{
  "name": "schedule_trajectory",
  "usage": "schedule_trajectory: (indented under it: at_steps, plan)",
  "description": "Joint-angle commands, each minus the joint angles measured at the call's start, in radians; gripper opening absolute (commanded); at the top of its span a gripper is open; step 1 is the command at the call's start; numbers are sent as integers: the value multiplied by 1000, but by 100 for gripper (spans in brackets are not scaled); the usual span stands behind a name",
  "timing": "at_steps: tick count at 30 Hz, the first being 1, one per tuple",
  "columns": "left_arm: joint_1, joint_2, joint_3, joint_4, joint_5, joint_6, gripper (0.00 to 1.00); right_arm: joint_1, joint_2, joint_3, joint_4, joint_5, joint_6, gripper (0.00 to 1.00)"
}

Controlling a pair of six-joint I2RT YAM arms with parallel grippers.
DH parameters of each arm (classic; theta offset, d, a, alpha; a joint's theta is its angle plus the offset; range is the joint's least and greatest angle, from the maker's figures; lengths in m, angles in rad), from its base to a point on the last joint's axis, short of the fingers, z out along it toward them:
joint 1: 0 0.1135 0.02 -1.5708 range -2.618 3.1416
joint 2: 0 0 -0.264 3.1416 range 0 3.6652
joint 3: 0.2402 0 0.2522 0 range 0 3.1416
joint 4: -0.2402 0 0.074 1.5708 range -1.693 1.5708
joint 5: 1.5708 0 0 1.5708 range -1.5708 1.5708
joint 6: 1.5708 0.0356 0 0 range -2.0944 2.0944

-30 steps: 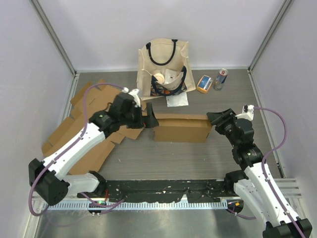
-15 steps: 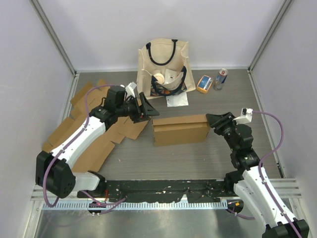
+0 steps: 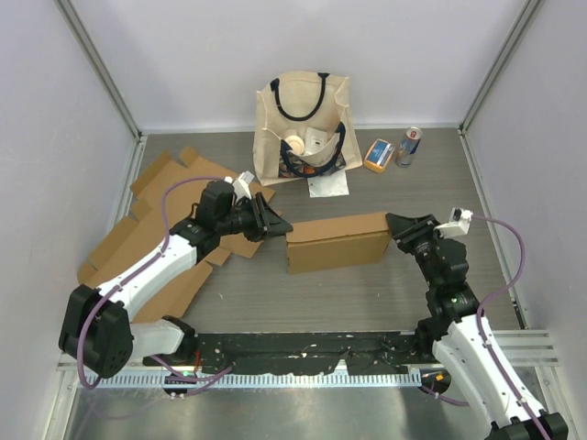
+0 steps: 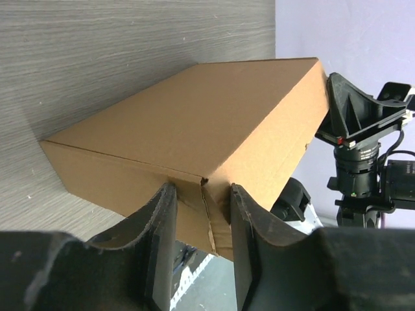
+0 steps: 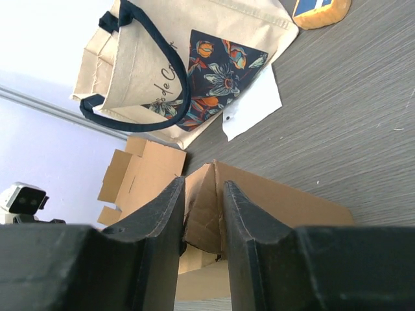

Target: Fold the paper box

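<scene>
- The paper box lay across the middle of the table and blocked the straight way from left to right.
- The left gripper sat at one end of it and the right gripper at the other, so both ends were taken.
- In front of the box, toward the arm bases, the table was bare and wide open.
- Behind the box stood a tall tote bag, with a white paper lying flat before it. Only a thin strip was free there.
- On the left, flat cardboard pieces covered the table. They were low enough to pass over.
- A can and a small packet stood in the far right corner, well apart from the box.
</scene>
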Motion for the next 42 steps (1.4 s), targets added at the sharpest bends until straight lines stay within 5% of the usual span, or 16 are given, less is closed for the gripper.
schedule_trajectory:
  at_steps: [1, 3, 8, 10, 15, 20, 25, 27, 28, 30, 34, 42]
  plan:
    - [-33, 25, -111, 1, -60, 22, 34, 4, -4, -45, -213, 22, -7, 33]
    - [-33, -6, -114, -32, -72, 45, 34, 2, 25, 39, -281, 19, -86, 43]
    - [-33, -44, -1, -111, -17, 85, 80, 1, 132, 231, -385, -111, -217, 61]
    - [-33, -60, 21, -134, -9, 88, 82, 1, 177, 277, -388, -136, -238, 62]
    - [-35, -61, -55, -100, -9, 67, 61, 1, 199, 155, -287, -162, -214, 52]
    - [-107, -115, -233, 18, -101, 36, 70, -1, 94, -92, -31, -114, -65, 33]
    - [-182, -133, -365, 70, -265, 75, 51, 1, 139, -235, 92, -87, -16, 22]
    - [-182, -155, -337, 25, -263, 96, 58, -1, 130, -166, 42, -79, -69, 23]
    - [-182, -164, -314, 8, -243, 99, 73, -1, 119, -137, -16, -75, -85, 24]
    - [-182, -190, -222, -67, -230, 98, 85, -1, 106, -65, -47, -74, -106, 26]
    - [-185, -204, -135, -85, -137, 90, 90, 1, 145, -6, -83, -97, -129, 27]
    - [-209, -254, -385, 99, -164, 16, 61, 1, 148, -109, -17, -79, -67, 27]
